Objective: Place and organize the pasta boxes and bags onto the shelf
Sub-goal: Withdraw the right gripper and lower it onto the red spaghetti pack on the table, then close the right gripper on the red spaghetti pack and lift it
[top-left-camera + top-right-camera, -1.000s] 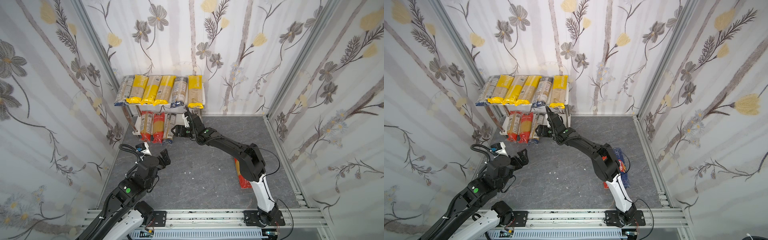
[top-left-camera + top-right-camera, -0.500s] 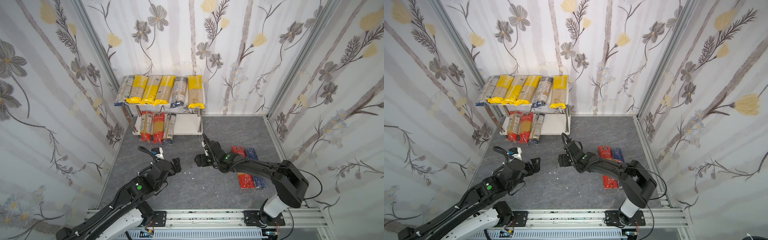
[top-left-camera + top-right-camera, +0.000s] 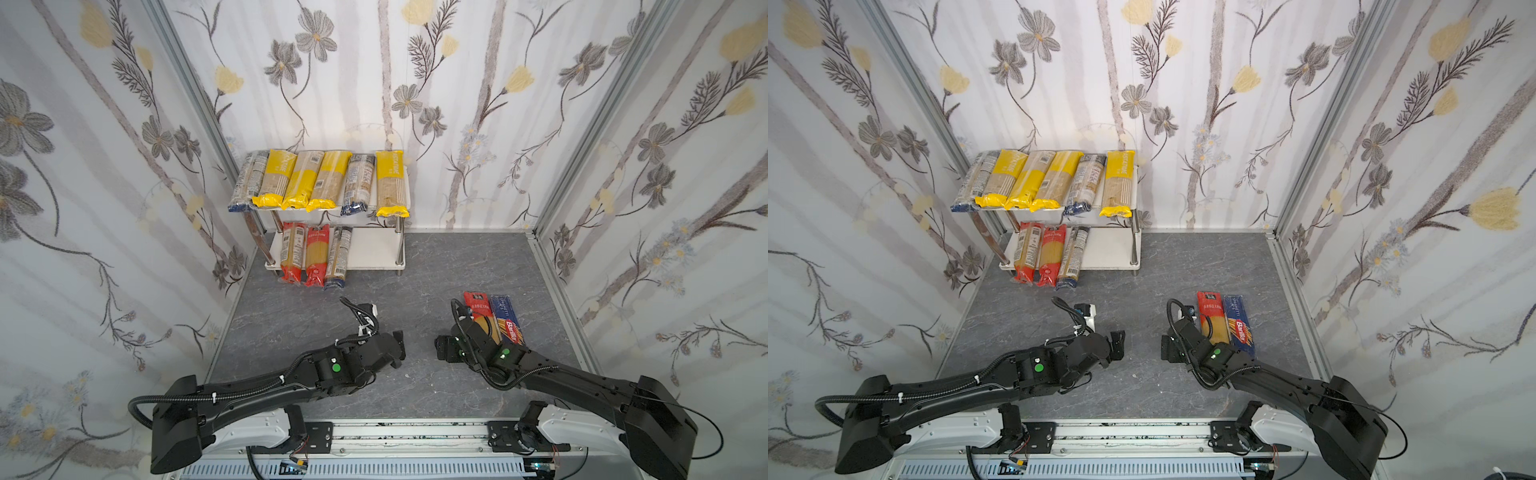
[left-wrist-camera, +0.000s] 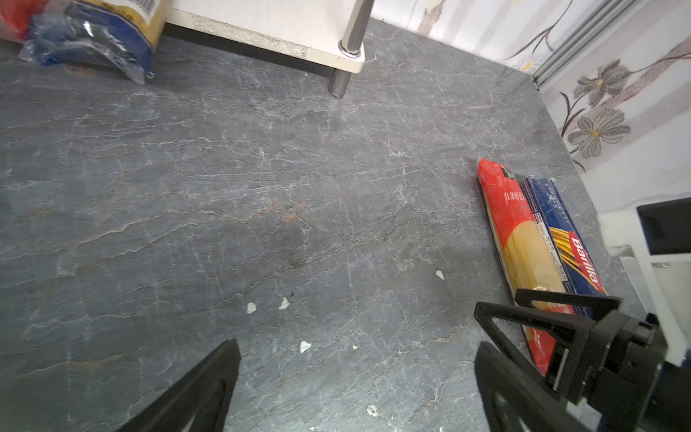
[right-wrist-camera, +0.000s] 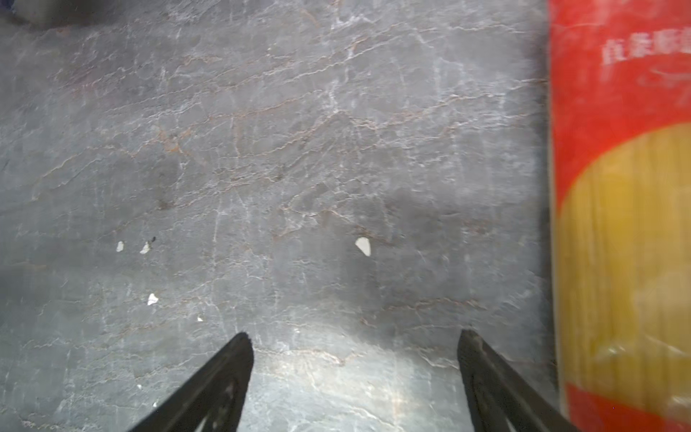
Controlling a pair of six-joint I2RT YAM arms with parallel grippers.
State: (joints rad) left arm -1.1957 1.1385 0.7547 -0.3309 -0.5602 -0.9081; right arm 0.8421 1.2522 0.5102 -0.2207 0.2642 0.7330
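Nearest: left gripper (image 4: 357,346) and right gripper (image 5: 355,334) are held wide open and empty over the floor. The right is set just beside the red pack (image 3: 477,306) and Barilla pack (image 3: 505,322), presumably for pickup. Farthest: the shelf (image 3: 374,247), lower board half bare, judged free for both.

Floor (image 3: 436,266): grey, marbled with pale veins. Small white chips (image 4: 251,307) lie scattered near its middle, apart from one another; the largest chip (image 5: 362,246) shows clearly in the right wrist view. Walls (image 3: 478,104): floral paper, grey and yellow blooms, three sides. Aluminium posts (image 3: 597,116) stand at both back corners
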